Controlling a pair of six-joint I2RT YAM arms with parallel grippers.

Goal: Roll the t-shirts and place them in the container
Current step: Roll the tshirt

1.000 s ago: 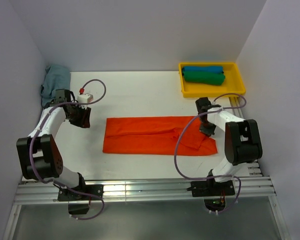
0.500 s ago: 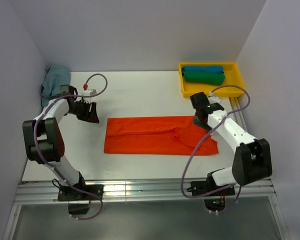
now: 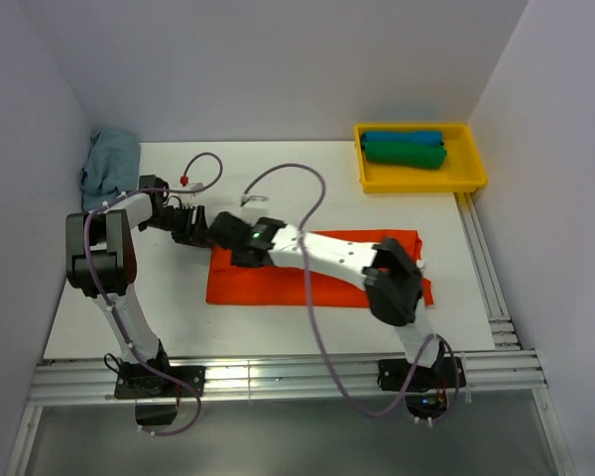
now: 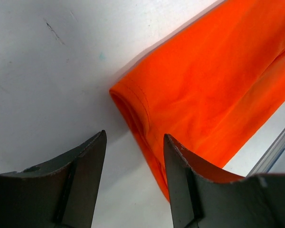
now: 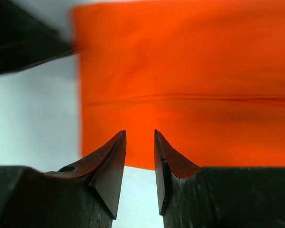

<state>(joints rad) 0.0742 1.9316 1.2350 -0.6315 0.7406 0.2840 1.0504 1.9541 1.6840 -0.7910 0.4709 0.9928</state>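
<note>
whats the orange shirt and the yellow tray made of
Orange t-shirt: soft knit fabric, likely cotton, matte. It lies limp, with a stitched hem and soft folds.
Yellow tray: probably rigid moulded plastic with a smooth finish, going by its uniform colour and straight raised walls.

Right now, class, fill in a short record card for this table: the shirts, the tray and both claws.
orange t-shirt: folded into a long flat strip on the white table, not yet rolled
left claw: open, at the strip's far left corner, empty
right claw: arm lies across the strip, claw over its left end, jaws slightly apart, empty
yellow tray: far right; holds a blue roll and a green roll side by side
pale blue cloth: bunched at the far left corner
</note>
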